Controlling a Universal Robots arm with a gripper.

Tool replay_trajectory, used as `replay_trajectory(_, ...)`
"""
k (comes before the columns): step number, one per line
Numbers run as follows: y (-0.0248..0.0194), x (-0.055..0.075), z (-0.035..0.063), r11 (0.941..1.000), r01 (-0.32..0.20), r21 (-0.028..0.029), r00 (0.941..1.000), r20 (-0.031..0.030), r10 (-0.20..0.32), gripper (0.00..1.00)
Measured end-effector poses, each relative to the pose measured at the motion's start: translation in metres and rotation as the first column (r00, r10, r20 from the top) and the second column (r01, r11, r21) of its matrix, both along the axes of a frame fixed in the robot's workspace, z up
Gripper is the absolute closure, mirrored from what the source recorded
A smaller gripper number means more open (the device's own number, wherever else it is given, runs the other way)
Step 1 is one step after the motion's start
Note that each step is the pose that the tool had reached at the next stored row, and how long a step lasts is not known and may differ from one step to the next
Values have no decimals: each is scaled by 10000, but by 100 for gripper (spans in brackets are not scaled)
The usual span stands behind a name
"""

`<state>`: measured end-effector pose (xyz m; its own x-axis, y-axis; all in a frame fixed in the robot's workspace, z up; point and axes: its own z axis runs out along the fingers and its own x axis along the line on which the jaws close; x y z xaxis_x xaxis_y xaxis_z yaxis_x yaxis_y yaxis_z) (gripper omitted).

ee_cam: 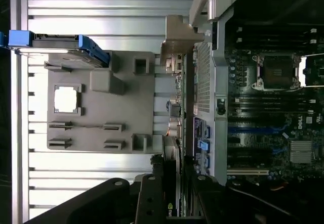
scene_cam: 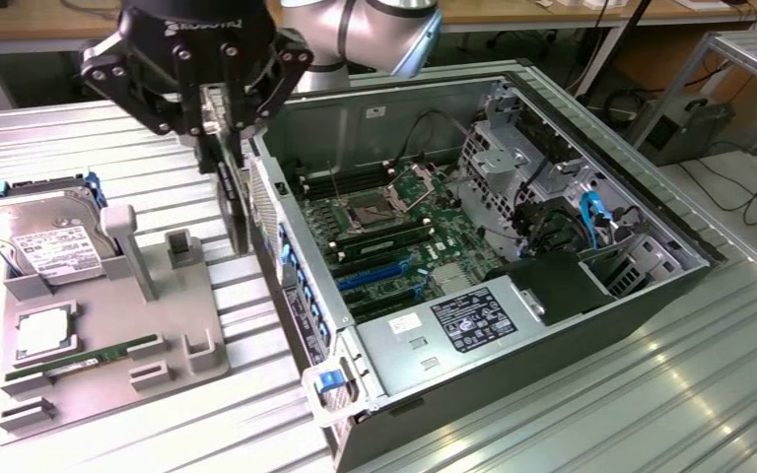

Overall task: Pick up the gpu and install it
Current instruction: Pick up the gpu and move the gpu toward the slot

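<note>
The gpu hangs upright and edge-on, a thin dark card with its lower end well above the table, between the grey holder and the open computer case. My gripper is shut on its upper part. In the wrist view the gpu runs as a narrow strip along the outside of the case's rear wall, with my gripper clamped on it. The motherboard's blue expansion slots lie inside the case, to the exterior view's right of the card.
A grey holder lies at the exterior view's left, with a silver hard drive in blue rails, a processor and a green RAM stick. The case's drive cages and cables stand at the far side.
</note>
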<state>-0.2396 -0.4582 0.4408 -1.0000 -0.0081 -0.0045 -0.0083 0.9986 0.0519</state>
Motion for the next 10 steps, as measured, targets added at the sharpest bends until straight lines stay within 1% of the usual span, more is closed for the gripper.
replay_trajectory(2, -31, 109, 35, 10000, 0, 2, 10000, -21, 0, 74)
replay_trajectory(3, -54, 197, 52, 10000, 0, 4, 10000, -41, 0, 74)
replay_trajectory(5, -73, 285, 59, 10000, 0, 2, 10000, -76, 0, 74)
replay_trajectory(7, -95, 413, 63, 10000, 0, 3, 9999, -121, 0, 74)
replay_trajectory(9, -103, 513, 65, 10000, 0, 2, 9999, -141, 0, 74)
replay_trajectory(10, -104, 585, 65, 10000, -1, 3, 9999, -146, 1, 74)
